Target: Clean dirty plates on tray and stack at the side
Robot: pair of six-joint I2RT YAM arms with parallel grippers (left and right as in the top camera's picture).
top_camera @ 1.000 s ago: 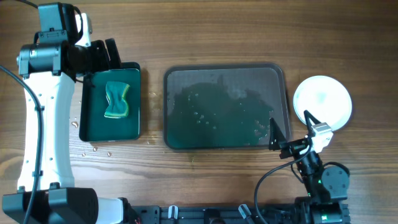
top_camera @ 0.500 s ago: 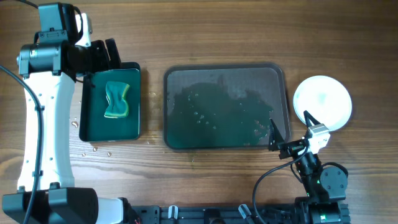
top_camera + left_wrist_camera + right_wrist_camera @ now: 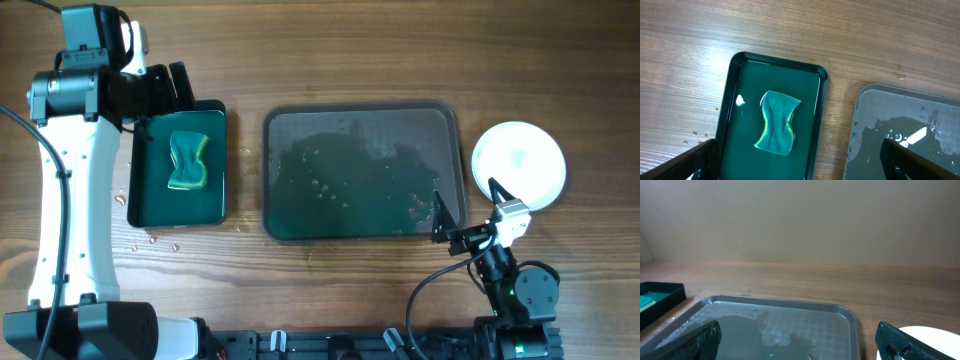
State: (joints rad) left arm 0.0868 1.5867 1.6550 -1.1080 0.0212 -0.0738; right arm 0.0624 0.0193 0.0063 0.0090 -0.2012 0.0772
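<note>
On wood-grain desk (image 3: 350,50): one grey rounded-rectangle tray (image 3: 400,130), pebbled, wet. Plates (image 3: 518,163) at its 3 o'clock, seen as one glossy white disc, count unclear. At 9 o'clock, one green tray (image 3: 150,200) holding one wavy sponge (image 3: 187,162). Left gripper (image 3: 797,150) and right gripper (image 3: 797,335) both spread.

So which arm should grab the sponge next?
Left. The left gripper, open, hangs over the green tray with the sponge below it; the right gripper sits across the grey tray, beside the plates.
</note>
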